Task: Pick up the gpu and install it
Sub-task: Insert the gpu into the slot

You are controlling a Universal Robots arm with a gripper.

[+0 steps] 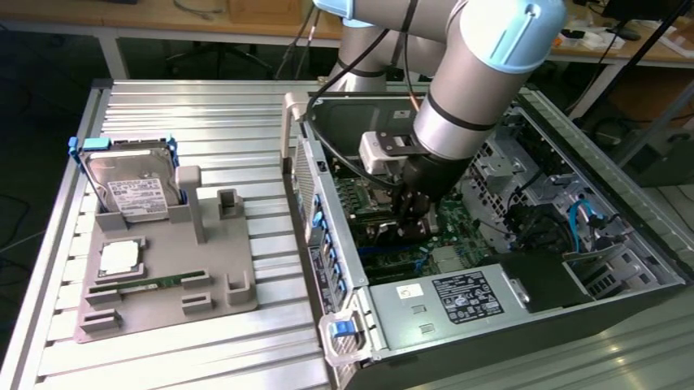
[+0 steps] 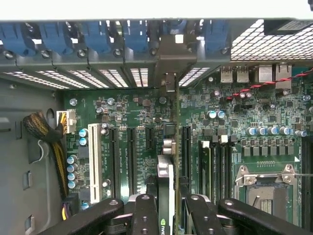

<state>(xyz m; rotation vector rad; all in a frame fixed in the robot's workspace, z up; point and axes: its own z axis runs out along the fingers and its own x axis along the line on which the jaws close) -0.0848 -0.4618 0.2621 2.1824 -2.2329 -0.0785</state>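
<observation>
My gripper (image 2: 166,218) is shut on the gpu (image 2: 165,171), a thin dark card seen edge-on between the two black fingers (image 2: 145,210), with a green logo near the grip. The card hangs low over the green motherboard (image 2: 244,122), in line with the gap between two long black expansion slots (image 2: 131,161). Its far end reaches toward the rear slot openings (image 2: 168,58) of the case. In the exterior view the gripper (image 1: 415,218) is down inside the open computer case (image 1: 336,244), with the gpu (image 1: 391,234) beneath it, close to the board.
A white slot (image 2: 94,161) and yellow-black cable bundle (image 2: 46,134) lie to one side, memory slots and the CPU socket (image 2: 266,186) to the other. The power supply (image 1: 466,296) fills the near end. Outside stands a grey fixture (image 1: 217,268) with a hard drive (image 1: 130,183) and memory stick (image 1: 146,284).
</observation>
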